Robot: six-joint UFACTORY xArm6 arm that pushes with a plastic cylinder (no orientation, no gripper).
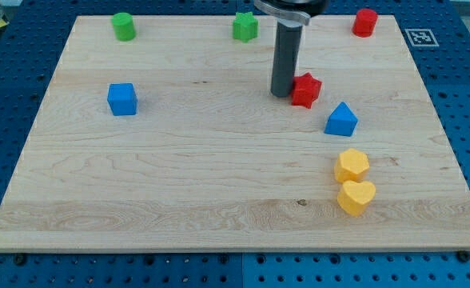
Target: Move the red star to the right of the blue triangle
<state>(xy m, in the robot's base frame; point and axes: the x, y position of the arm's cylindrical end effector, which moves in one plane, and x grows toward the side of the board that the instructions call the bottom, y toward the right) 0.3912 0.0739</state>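
Red star sat in the upper-middle of the wooden surface, a bit to the view's right of centre. My tip was right at the star's left side, touching or v. nearly so; couldn't tell which from this angle. Rod rose straight up from there & left the frame at the view's top. No hand on this rig, just the rod, so nothing was open or closed & nothing was gripped. Blue triangle lay just below & to the view's right of the star, near it but apart, w/ a thin strip of bare wood between them. So the star was up-left of the triangle, not on its right. Other blocks: yellow hexagon below the triangle, w/ yellow heart just under it, the 2 touching or almost. Blue cube sat well apart at the view's left. Along the top edge: green cylinder at left, green block (shape unclear) just left of the rod, red cylinder at right.
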